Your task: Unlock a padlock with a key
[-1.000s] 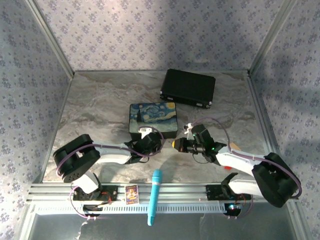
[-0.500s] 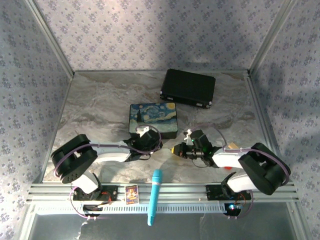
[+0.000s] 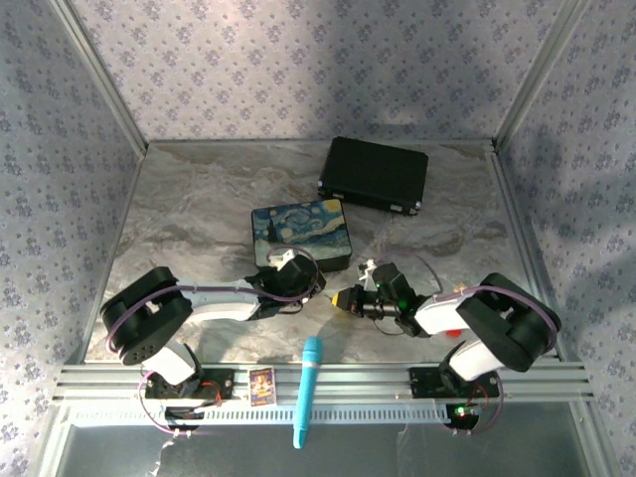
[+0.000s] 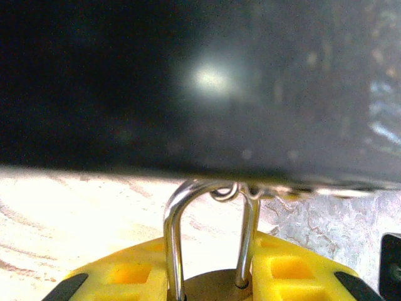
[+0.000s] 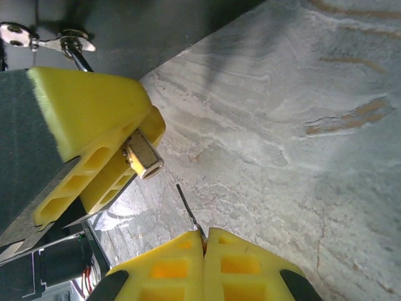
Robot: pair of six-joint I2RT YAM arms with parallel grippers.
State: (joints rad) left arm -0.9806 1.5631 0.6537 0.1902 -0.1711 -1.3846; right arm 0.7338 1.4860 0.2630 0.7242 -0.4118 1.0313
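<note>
In front of the painted box: the padlock and the key are being held end to end, low over the marble table.
Left gripper: its yellow fingers are being pressed onto the padlock from both sides.
Padlock: the brass body is being clamped between those fingers, and its free end is being left sticking out toward the key.
Shackle: the thin silver loop is being shown with both legs entering the body. Its top is touching a small silver ring at the box's dark lower edge.
Right gripper: its fingers are being pressed flat together, and the key is being pinched between their tips.
Key: the thin silvery blade is being held out past the fingertips and aimed at the padlock. Its tip is near the brass end but apart from it.
Black case: it is being left flat beyond the painted box, well apart from both grippers.
Blue marker: it is being left lying across the near rail, between the two arm bases.
</note>
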